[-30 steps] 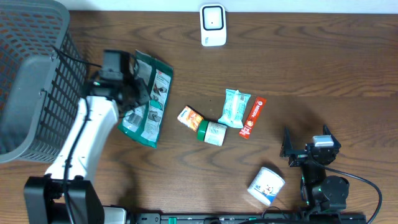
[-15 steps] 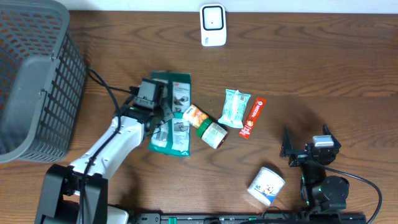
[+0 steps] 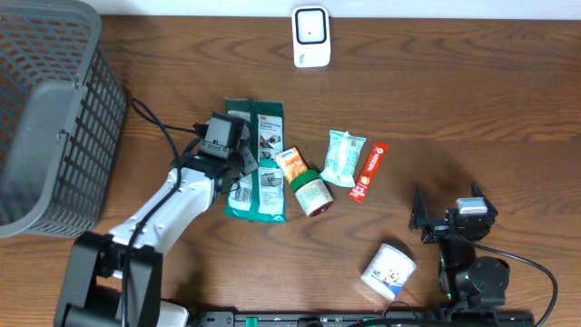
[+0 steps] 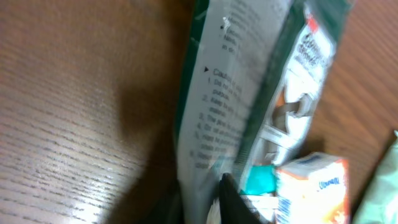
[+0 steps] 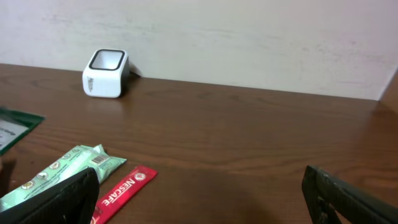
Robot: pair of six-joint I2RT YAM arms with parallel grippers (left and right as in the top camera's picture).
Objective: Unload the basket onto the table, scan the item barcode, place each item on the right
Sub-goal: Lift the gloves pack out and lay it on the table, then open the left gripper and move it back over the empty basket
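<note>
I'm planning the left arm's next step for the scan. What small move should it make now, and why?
Probably open the left claw to let go of the green pouch and back away a little. The pouch lies flat on the table right beside the orange carton, far from the white scanner at the back edge, and the views don't show a secure grip.
</note>
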